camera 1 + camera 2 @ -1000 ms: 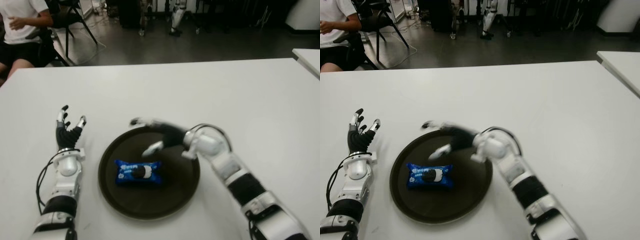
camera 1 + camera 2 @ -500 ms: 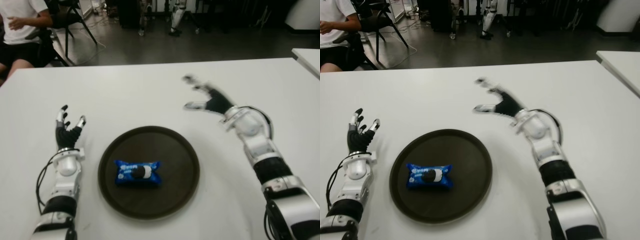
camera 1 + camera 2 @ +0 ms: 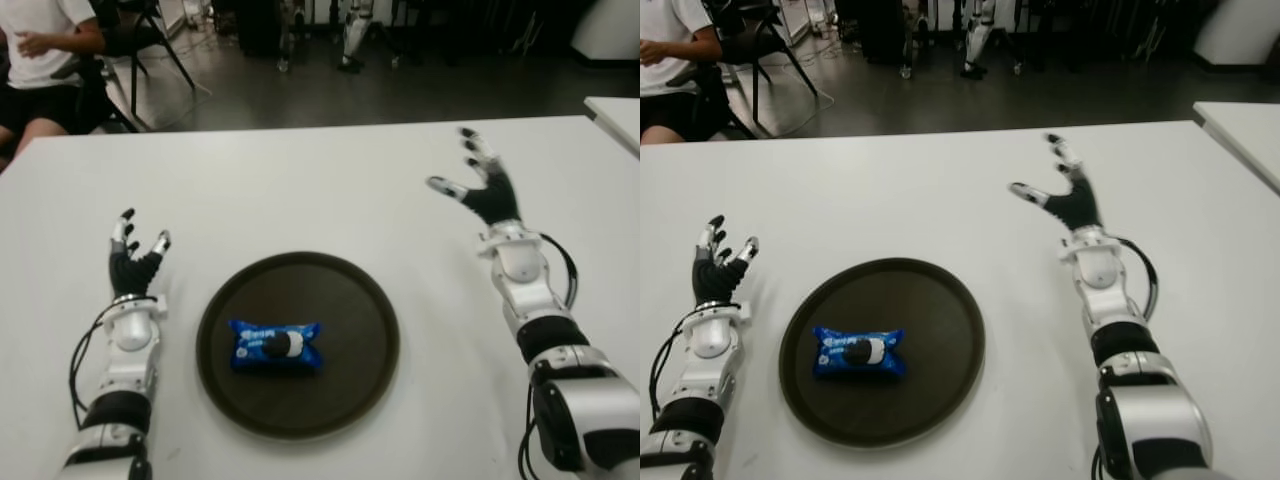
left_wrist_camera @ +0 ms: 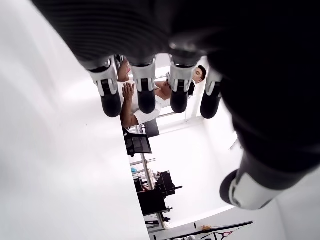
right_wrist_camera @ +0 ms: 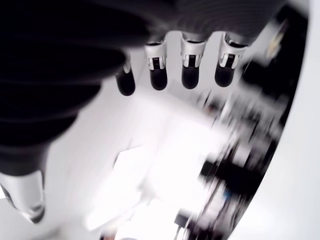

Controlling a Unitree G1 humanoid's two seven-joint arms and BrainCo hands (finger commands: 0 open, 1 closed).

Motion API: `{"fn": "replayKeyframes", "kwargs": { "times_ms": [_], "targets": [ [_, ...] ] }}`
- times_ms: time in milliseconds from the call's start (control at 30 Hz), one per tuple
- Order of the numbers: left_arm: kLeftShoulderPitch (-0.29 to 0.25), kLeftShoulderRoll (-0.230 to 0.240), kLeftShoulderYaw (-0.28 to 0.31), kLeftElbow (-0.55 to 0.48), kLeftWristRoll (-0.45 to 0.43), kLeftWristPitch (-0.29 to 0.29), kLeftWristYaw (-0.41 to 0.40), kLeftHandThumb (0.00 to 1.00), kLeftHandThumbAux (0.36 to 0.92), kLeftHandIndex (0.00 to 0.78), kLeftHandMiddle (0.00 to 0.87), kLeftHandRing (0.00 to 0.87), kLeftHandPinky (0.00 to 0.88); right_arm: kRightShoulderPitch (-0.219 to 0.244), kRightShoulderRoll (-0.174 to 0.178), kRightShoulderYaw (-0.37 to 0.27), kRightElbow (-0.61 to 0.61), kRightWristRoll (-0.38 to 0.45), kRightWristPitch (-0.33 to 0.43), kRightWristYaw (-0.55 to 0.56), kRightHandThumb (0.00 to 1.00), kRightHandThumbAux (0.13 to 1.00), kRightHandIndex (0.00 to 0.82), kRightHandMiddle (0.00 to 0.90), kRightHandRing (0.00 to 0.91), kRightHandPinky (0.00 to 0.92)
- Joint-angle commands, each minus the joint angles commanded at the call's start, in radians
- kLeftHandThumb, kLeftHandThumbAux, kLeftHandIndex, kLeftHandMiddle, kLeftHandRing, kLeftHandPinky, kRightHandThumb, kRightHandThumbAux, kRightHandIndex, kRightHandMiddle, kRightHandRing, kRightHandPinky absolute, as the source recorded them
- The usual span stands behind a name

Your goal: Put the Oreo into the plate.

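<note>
A blue Oreo packet lies flat inside the round dark plate, left of its middle, on the white table. My right hand is well to the right of the plate and farther back, fingers spread and holding nothing. My left hand shows left of the plate, its fingers also spread and holding nothing. In each wrist view the fingertips stand straight with nothing between them.
A person in a white shirt sits on a chair beyond the table's far left corner. Another white table's corner shows at the far right. Dark floor with chair and stand legs lies behind the table.
My right hand has left the plate, swinging up and to the right, away from the Oreo packet. The packet stays in the plate. The left hand has not moved.
</note>
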Motion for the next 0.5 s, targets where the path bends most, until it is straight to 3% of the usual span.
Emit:
{"fn": "replayKeyframes", "kwargs": {
  "times_ms": [267,500],
  "targets": [
    [-0.007,0.012,0.015,0.007,-0.016,-0.004,-0.014,0.064,0.71,0.014,0.02,0.008,0.027,-0.013,0.007,-0.019,0.084,0.001,0.021,-0.029,0.0,0.657,0.049,0.021,0.0,0.0],
    [-0.014,0.027,0.028,0.03,-0.024,-0.018,-0.019,0.06,0.717,0.008,0.024,0.013,0.029,0.006,0.009,-0.023,0.109,0.005,0.038,-0.024,0.0,0.638,0.021,0.001,0.0,0.0]
  ]
}}
